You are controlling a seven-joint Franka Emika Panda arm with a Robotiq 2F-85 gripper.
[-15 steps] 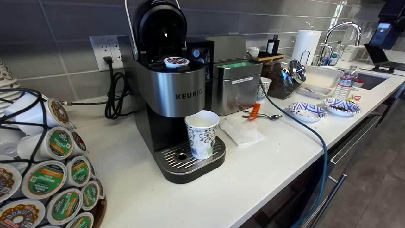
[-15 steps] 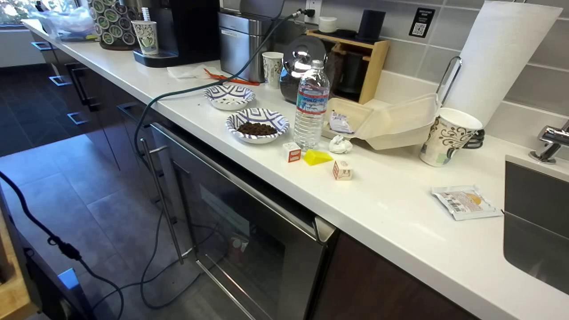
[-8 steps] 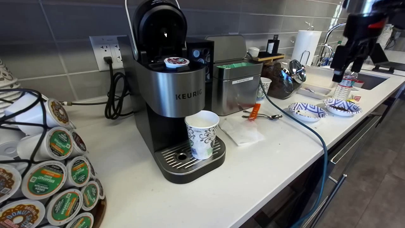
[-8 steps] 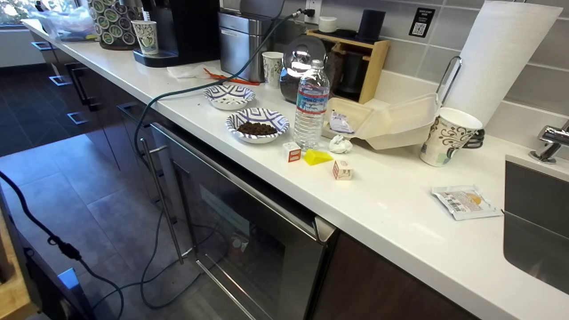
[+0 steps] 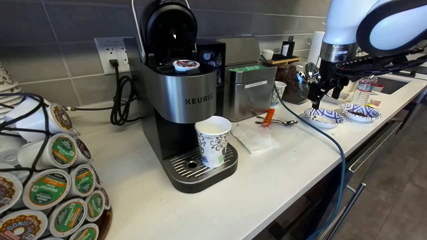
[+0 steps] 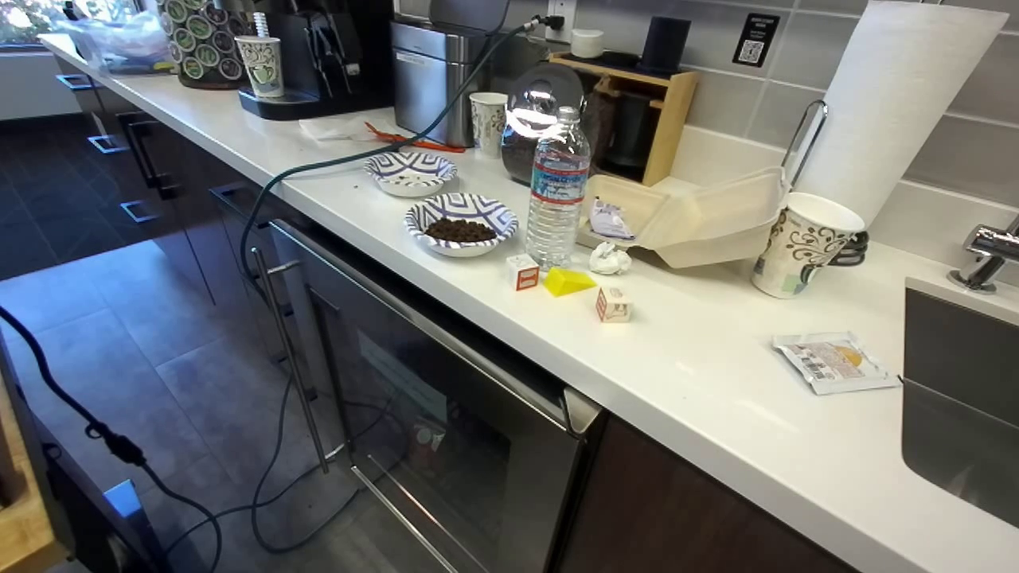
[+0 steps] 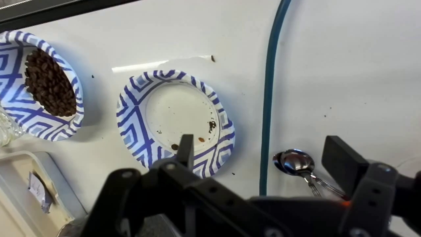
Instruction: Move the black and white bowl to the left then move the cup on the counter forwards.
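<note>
Swung the pincer across from in front of the bottle since the earlier frame, per an exterior view, with jaws wide apart, clamped on nothing. Off-centre to the near-empty bowl on the counter, likely the target, with hose and spoons under the gap in the wrist view. Close there, likely bump the bowl or catch the hose. Hard to judge rim clearance; descend too far, maybe tip it. Shove left, presumably hose-side, probably snag. Drift the other way, risk spilling the bean-filled bowl.

Kitchen: counter, coffee maker, sink, faucet, paper-towel roll.
</note>
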